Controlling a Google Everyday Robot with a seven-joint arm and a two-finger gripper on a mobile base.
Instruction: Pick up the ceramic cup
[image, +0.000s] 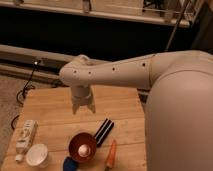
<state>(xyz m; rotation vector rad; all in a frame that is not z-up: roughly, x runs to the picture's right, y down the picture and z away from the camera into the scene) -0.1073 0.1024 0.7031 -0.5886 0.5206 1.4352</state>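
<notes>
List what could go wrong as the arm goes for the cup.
The ceramic cup sits near the table's front-left corner; a nudge could push it off.
The white bottle beside it may get bumped.
The gripper, over mid-table, could clip the red-brown bowl on its way.

Dim warm light from above, dark background, gripper (83, 106) over the middle of the table (47, 107), underside shaded

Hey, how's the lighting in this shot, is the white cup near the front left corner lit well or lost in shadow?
Camera view: warm, even light on the wooden table, dark background behind; the ceramic cup stands out bright, unshadowed; the end effector hangs over mid-table, away from it.
</notes>
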